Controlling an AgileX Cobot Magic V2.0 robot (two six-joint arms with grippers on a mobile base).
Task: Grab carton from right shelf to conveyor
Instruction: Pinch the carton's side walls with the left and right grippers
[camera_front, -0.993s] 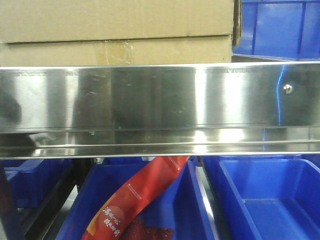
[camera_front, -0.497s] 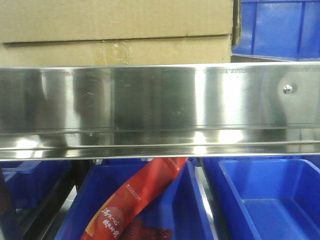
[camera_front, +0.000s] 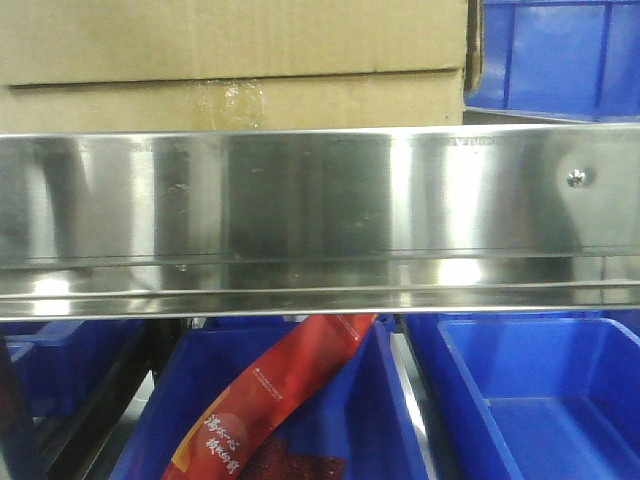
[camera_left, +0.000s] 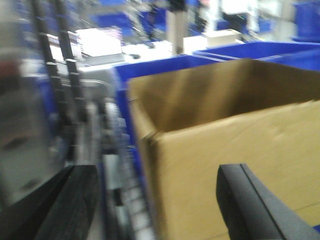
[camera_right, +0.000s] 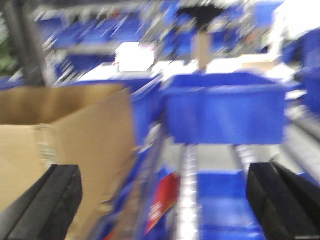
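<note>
The brown carton (camera_front: 235, 60) sits on the right shelf behind its shiny steel front rail (camera_front: 320, 210), filling the upper left of the front view. In the left wrist view the carton (camera_left: 235, 150) is close, its left corner between the spread jaws; my left gripper (camera_left: 157, 200) is open and holds nothing. In the blurred right wrist view the carton (camera_right: 65, 140) is at the left, its right edge just inside the left jaw; my right gripper (camera_right: 160, 200) is open and empty. The conveyor is out of view.
Blue plastic bins stand on the shelf right of the carton (camera_front: 555, 55) and below the rail (camera_front: 530, 400). A red printed packet (camera_front: 270, 395) lies in a lower bin (camera_front: 170, 400). More blue bins (camera_right: 225, 112) lie ahead of the right gripper.
The front view is nearly the same; only the reflections on the steel rail have shifted. The carton has not moved.
</note>
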